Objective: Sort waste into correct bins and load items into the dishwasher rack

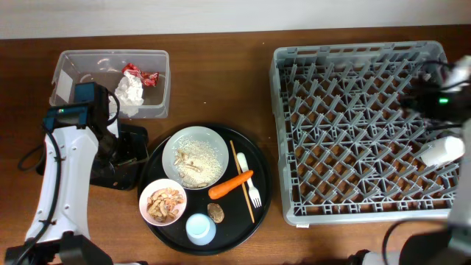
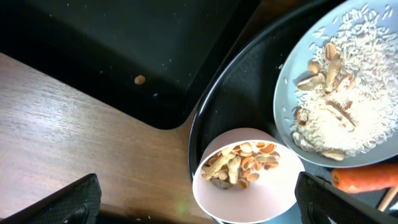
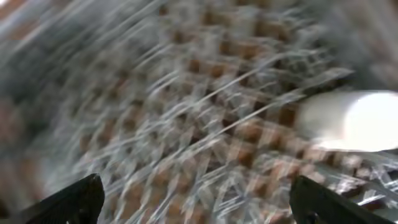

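Food scraps, beige shells, are filling the small pink bowl, which is showing between the fingers of the left pincer in the wrist view. Those fingers are standing wide apart and are gripping nothing. From overhead, this pincer is hanging over the shallow black tray, which is lying near the left edge of the table and is carrying one small crumb. Just beside it, the large round black tray is sitting at the middle of the near edge. It is bearing the bowl, a pale round plate of white rice with more scraps, an orange carrot, a small brown lump, a light blue cup, a white fork and thin wooden chopsticks. At the far left corner, the clear tub is holding a crumpled white napkin and a red wrapper. Over by the right edge, the right pincer is hovering above the dishwasher rack, its fingers likewise spreading far apart and clasping nothing, though its wrist view is blurring heavily. A white cup is lying among the pegs near the rack's right side.
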{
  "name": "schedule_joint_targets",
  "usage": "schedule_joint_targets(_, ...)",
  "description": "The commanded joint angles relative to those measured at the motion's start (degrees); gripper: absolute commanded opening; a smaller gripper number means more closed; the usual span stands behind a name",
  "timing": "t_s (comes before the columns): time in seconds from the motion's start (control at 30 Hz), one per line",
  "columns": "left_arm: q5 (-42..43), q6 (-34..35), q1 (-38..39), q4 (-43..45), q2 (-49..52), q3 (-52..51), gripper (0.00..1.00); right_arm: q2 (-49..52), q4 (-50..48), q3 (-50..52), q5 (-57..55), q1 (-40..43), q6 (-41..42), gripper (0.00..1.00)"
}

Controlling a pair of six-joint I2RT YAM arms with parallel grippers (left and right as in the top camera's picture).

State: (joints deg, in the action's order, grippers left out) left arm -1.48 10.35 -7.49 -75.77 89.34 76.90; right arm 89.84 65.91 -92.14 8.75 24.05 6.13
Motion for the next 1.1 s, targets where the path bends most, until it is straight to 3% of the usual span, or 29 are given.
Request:
schedule_joint_targets(0.0, 0.2, 0.7, -0.1, 0.1, -1.1, -0.3, 0.99, -3.0, 6.5, -0.8, 3.1, -15.4, -5.6, 0.98)
schedule_joint_targets(0.2, 0.2, 0.7, -0.1, 0.3, -1.1, -0.3, 0.99, -2.1, 10.2, 1.2, 2.8, -55.5, -3.7, 0.98)
schedule_joint_targets(0.43, 0.3, 0.7, -0.1, 0.3, -1.1, -0.3, 0.99, 4.1, -7.1, 11.4, -1.4, -84.8, 1.5, 0.98)
schedule_joint_targets(0.57, 0.2, 0.7, -0.1, 0.3, -1.1, -0.3, 0.99, 11.6, -13.1, 11.4, -3.5, -91.3, 2.4, 0.98)
schedule_joint_targets(1.0, 0.2, 0.7, -0.1, 0.3, -1.1, -0.3, 0.99, 20.6, -16.3, 12.0, -5.0, -91.9, 5.3, 1.00)
schedule_joint_targets(1.07, 0.2, 0.7, -0.1, 0.3, -1.1, -0.3, 0.99, 20.6, -16.3, 12.0, -5.0, -91.9, 5.3, 0.90)
